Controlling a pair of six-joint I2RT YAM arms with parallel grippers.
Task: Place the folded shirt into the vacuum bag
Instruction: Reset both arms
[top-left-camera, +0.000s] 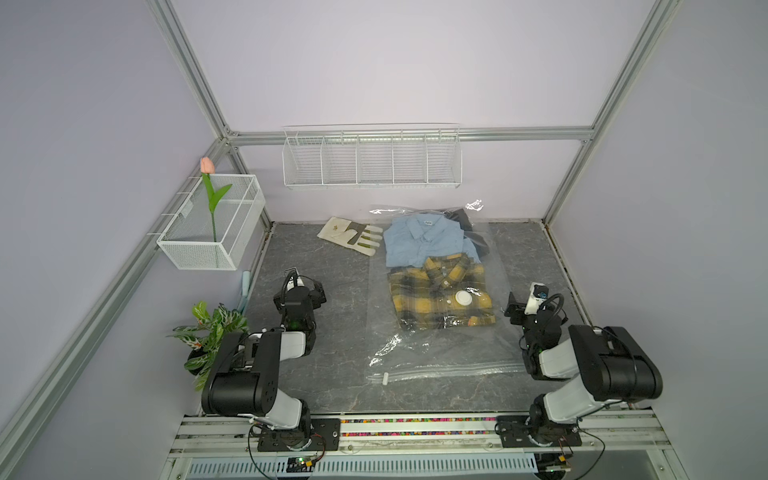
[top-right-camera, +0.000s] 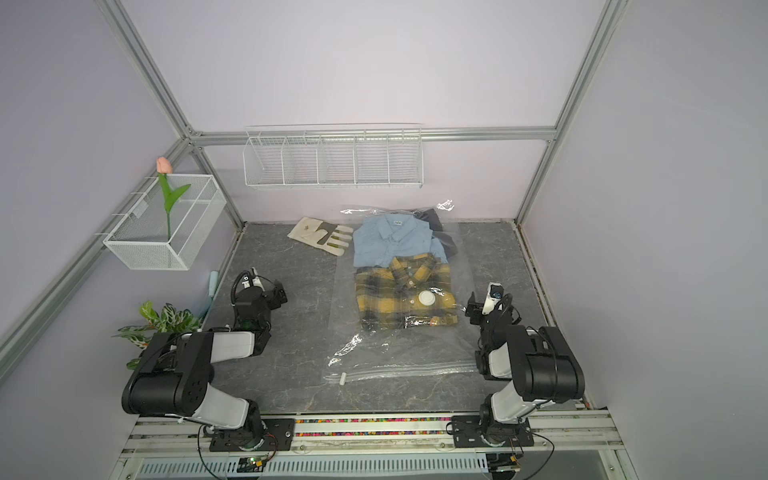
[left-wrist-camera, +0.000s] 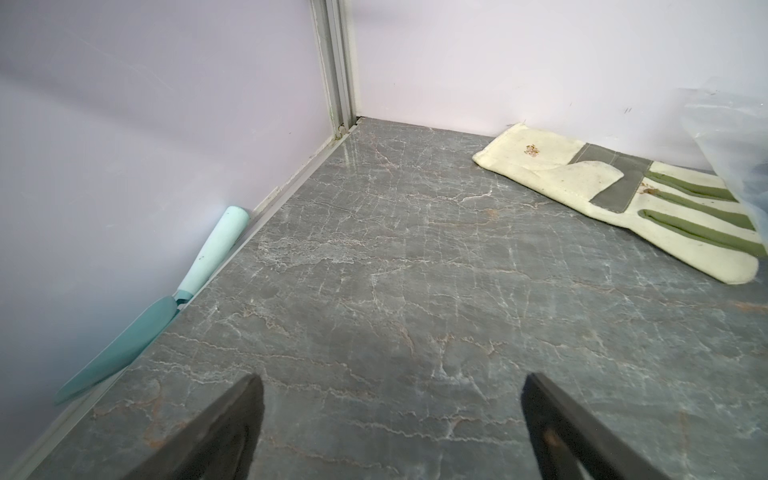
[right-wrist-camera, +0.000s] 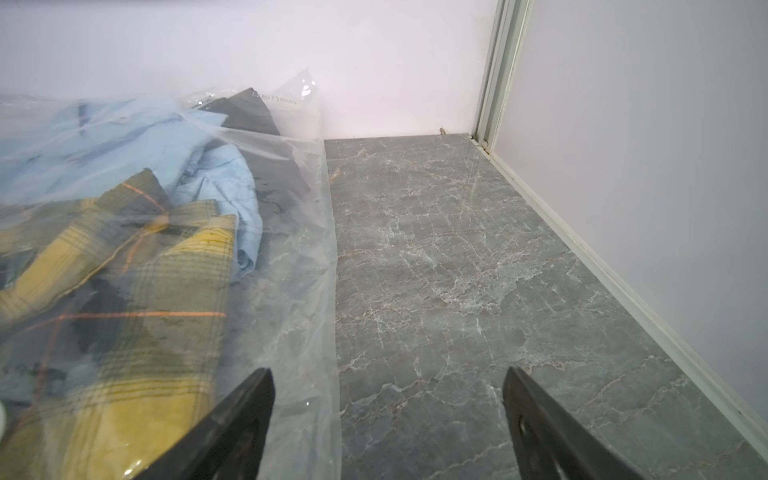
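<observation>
A dark garment (top-left-camera: 468, 221) lies mostly hidden under the blue shirt (top-left-camera: 419, 243). The vacuum bag (top-left-camera: 436, 353) lies lengthwise from wall to robot, zip strip (top-left-camera: 449, 370) nearest the robot. The left fingers (left-wrist-camera: 232, 432) and right fingers (right-wrist-camera: 241, 428) stand wide, empty.

One vacuum bag (top-left-camera: 440, 353), bearing one round white valve (top-left-camera: 462, 298) and one white slider clip (top-left-camera: 385, 378)

Three garments inside it: one blue shirt (top-left-camera: 419, 243), one yellow plaid shirt (top-left-camera: 424, 303), one dark garment (top-left-camera: 469, 224)

One work glove (top-left-camera: 351, 237), one teal trowel (left-wrist-camera: 166, 316), one potted plant (top-left-camera: 212, 332), one pink tulip (top-left-camera: 207, 165)

Two white wire holders: one mesh basket (top-left-camera: 195, 253) and one wall rack (top-left-camera: 372, 166) of five compartments

Two robot arms, one hand each: the left hand (left-wrist-camera: 390, 376) and the right hand (right-wrist-camera: 387, 370)
</observation>
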